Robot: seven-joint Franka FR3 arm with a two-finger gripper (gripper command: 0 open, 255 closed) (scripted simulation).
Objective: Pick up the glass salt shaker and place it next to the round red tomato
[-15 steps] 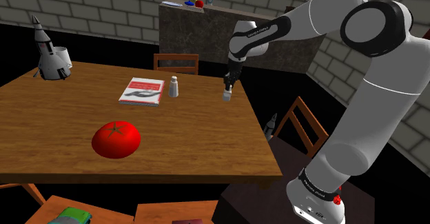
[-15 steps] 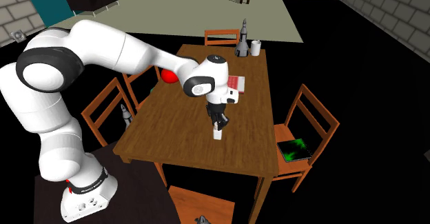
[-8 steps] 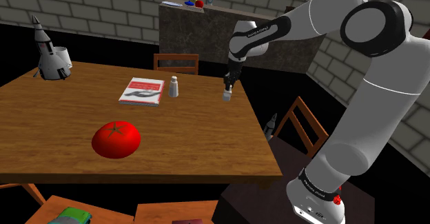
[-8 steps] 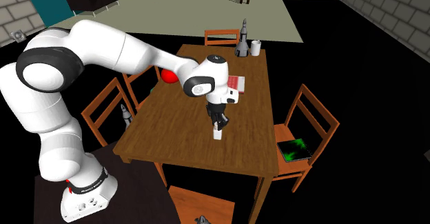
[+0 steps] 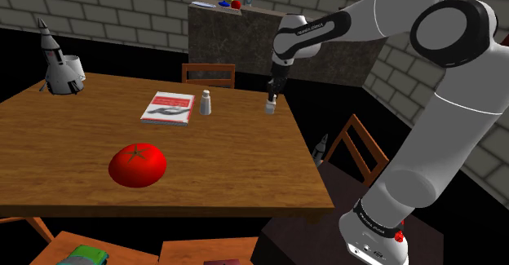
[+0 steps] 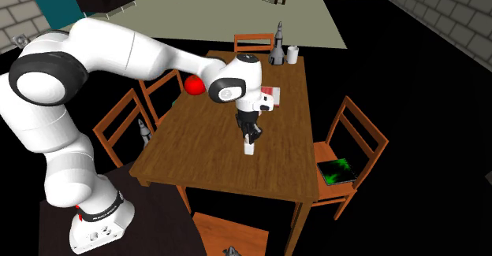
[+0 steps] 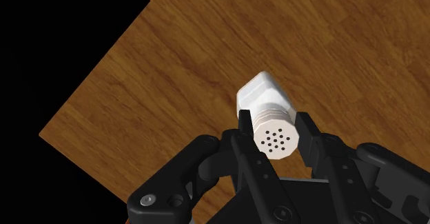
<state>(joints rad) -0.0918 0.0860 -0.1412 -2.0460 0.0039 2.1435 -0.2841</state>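
Our black claw point(image 7: 274, 126) clasps the small white ribbed-capped salt shaker point(image 7: 265, 105), seemingly just clear of the brown wooden table point(image 5: 236, 170) and well apart from the round red tomato point(image 5: 138, 165). We judge the pick made; next we carry it over and set it beside that tomato.
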